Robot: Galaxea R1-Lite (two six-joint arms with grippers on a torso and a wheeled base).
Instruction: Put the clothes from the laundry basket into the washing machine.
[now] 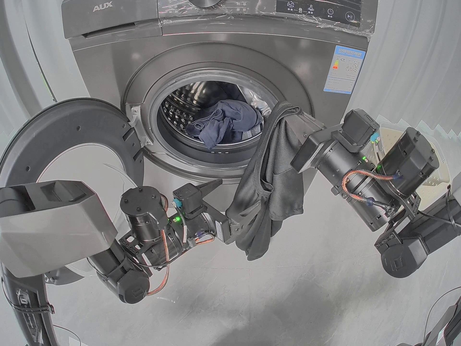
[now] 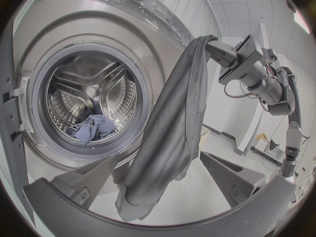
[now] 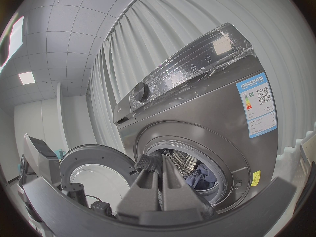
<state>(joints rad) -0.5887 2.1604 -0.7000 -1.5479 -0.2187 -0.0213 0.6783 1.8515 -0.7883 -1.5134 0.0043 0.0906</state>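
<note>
Our right gripper (image 3: 158, 168), jaws clamped on a dark grey garment (image 1: 273, 179), limp, hanging before the open mouth of the washing machine (image 1: 110, 63), our left gripper (image 2: 158, 158) low, jaws spread wide either side of its lower folds, blue clothes (image 1: 228, 121) heaped in the drum (image 1: 185, 109)

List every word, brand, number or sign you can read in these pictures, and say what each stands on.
"AUX": on the detergent drawer front of the washing machine.
Blue energy label on the machine's front: coloured bars and a square code; its print is too small to read.
Control panel: small symbols under plastic film, no readable words.
Yellow sticker beside the door opening: too small to read.
</note>
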